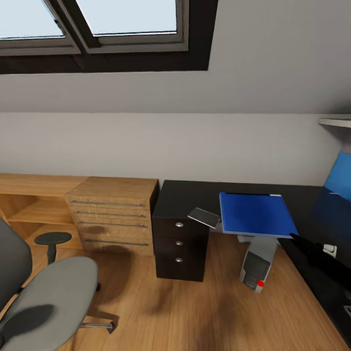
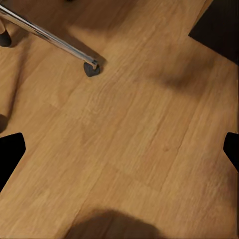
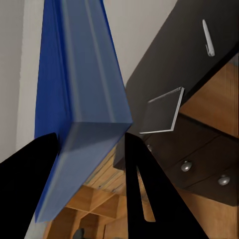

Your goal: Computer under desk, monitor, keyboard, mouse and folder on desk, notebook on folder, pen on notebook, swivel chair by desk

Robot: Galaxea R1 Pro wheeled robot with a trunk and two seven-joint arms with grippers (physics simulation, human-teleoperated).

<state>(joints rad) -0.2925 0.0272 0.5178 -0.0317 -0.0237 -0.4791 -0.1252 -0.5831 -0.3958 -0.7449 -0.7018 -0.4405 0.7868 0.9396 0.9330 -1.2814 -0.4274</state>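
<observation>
Right hand point(image 3: 89, 144) clamped on blue folder point(image 1: 256, 213), carried over dark counter point(image 1: 185, 197); next, likely lower it flat beside mouse; left hand point(image 2: 119, 144) spread wide.

The swivel chair point(image 1: 44, 292) gets chopped off by the left and bottom edges of the head view, so its backrest and base are mostly out of sight. The folder point(image 1: 256, 213) hides the top of the computer point(image 1: 257, 265) and a chunk of the desk point(image 1: 185, 195) under it. Over at the right edge there's a bright blue panel point(image 1: 340, 176), cut off, can't say what it is. The right gripper point(image 3: 92, 149) has its fingers cropped at the bottom of the right wrist view. The small white object point(image 3: 208, 37) on the desktop is too tiny to identify.
</observation>
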